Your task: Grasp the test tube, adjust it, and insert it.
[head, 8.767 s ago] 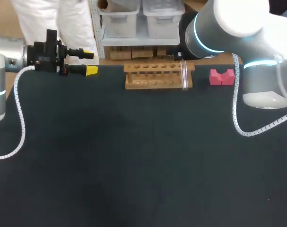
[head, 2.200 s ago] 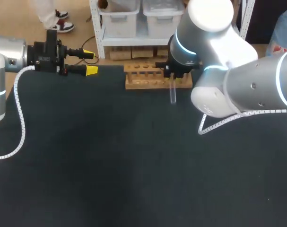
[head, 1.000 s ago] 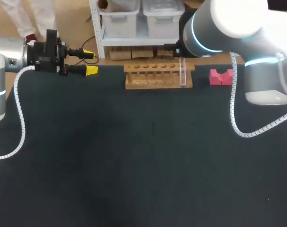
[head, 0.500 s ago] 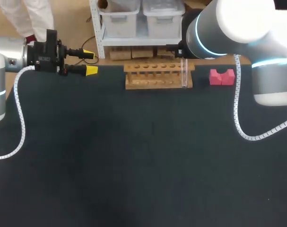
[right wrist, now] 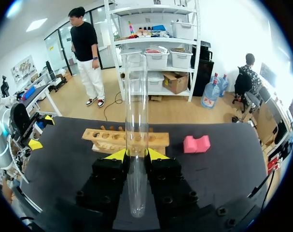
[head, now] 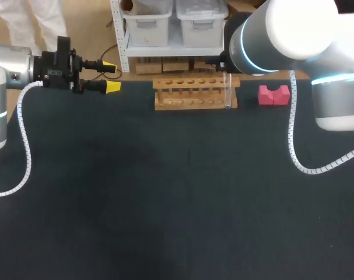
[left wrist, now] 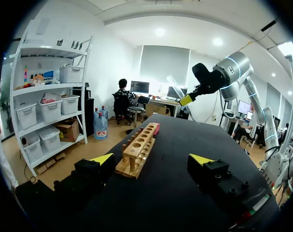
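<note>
In the head view the left tool sits at about 10 o'clock on the dark desk, lying level with its fingers pointing toward 3 o'clock. Its two yellow tips stand well apart with nothing between them, so it is released and empty. The left wrist view confirms this: the fingers are spread wide over bare desk, and the wooden rack lies ahead of them, end-on, with its row of holes running away from the camera.

The rack lies at 12 o'clock on the desk, long side across. The right arm comes in above it, and its bulk hides the right tool from the head camera. Only the clear test tube shows there, hanging upright at the rack's right end with its long axis from 12 to 6 o'clock. Whether its lower end is in a hole or just in front of the rack cannot be told.

The right wrist view shows what the head view hides: both yellow fingertips press the tube from two sides, so the tool is clenched on it. The tube's long axis runs across the fingertips, its open end up past them and its round end down on the near side.

A pink block lies at 3 o'clock of the rack, apart from it.
</note>
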{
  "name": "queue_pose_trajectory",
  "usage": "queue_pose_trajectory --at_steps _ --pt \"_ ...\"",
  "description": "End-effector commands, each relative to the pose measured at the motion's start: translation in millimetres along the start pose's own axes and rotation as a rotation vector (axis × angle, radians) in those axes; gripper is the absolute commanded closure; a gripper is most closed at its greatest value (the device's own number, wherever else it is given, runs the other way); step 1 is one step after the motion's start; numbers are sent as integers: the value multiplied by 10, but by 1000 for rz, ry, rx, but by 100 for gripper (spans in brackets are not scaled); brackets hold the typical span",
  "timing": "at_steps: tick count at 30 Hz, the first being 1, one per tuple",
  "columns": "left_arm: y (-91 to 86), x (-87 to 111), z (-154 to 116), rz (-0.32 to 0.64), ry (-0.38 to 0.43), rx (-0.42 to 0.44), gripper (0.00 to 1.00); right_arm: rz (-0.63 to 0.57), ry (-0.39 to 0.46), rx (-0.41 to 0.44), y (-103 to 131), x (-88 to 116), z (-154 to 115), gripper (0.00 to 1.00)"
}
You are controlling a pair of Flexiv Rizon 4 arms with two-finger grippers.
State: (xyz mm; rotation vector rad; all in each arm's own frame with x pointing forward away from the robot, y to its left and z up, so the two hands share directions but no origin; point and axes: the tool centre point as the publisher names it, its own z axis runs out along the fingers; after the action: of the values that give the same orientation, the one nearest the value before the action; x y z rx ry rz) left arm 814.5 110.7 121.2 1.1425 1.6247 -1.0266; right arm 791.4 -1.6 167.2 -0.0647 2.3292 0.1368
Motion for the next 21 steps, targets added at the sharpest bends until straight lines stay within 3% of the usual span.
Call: queue_pose_trajectory --at_steps 1,5,12,21 --pt "5 10 0 2 -2 0 0 19 -172 31 47 -46 23 100" --pt "5 10 0 2 -2 0 0 40 -333 59 72 -215 25 100" --pt "5 10 0 2 -2 0 0 54 -533 75 79 -443 69 100" --pt "5 10 0 2 -2 0 0 47 -669 63 36 -633 179 100"
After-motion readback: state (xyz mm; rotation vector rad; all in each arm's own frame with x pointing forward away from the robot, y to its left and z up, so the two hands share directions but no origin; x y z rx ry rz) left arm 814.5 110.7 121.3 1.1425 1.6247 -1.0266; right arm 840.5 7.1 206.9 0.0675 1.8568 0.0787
